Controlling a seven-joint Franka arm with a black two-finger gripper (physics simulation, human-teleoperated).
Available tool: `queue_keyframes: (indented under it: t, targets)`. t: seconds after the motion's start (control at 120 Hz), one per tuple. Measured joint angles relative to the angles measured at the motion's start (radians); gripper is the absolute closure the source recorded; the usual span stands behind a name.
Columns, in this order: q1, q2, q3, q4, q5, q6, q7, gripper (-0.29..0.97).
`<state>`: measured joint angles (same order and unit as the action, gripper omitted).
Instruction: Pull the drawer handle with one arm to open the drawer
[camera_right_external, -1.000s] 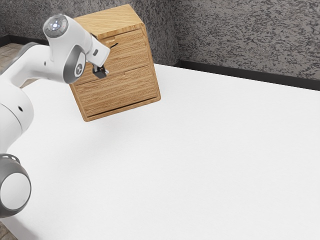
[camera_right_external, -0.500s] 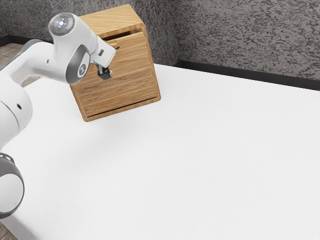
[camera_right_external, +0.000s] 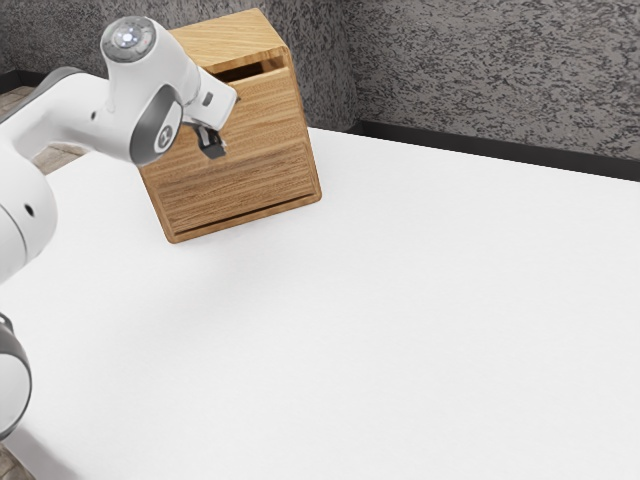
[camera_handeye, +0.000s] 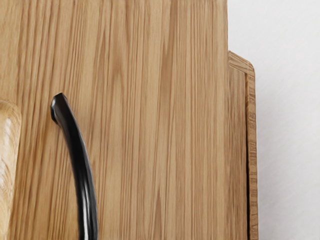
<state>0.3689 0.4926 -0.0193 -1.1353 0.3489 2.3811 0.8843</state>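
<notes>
1. The wooden cabinet (camera_right_external: 240, 175) stands on the white bench (camera_right_external: 420, 300), and its top drawer (camera_right_external: 262, 105) is pulled partly out. A dark slot shows behind the top edge of the drawer front. What lies inside the drawer cannot be told.
2. The gripper (camera_right_external: 211, 143) is at the cabinet's front, pressed against the drawer. Its black fingers (camera_right_external: 213, 148) stand close together, clenched on the drawer handle (camera_handeye: 80, 165). In the wrist view the handle runs down toward the hand.
3. The dark slot at the cabinet's top is wider than it was half a second ago, and much wider than a second ago. The drawer front has come further out of the cabinet.
4. The gripper has moved with the drawer, away from the cabinet body and a little toward the exterior view's right. The white arm (camera_right_external: 90, 120) has followed it.
5. The cabinet is light oak-coloured wood with fine straight grain. It is box-shaped and sits turned at an angle on the bench.
6. The handle is a slim, glossy black bar that curves out from the drawer front.
7. In the wrist view the drawer front stands proud of the cabinet's side frame (camera_handeye: 241, 150).
8. Behind the cabinet rises a rough grey speckled wall (camera_right_external: 480, 60).
</notes>
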Motion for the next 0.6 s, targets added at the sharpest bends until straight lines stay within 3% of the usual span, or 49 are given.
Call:
queue_keyframes:
  t: [0.292,0.6]
  targets:
    - [-0.063,-0.03,0.059,-0.063,-0.003,-0.002,-0.057,-0.01]
    - [-0.094,-0.098,0.07,-0.159,0.003,-0.001,-0.109,0.02]
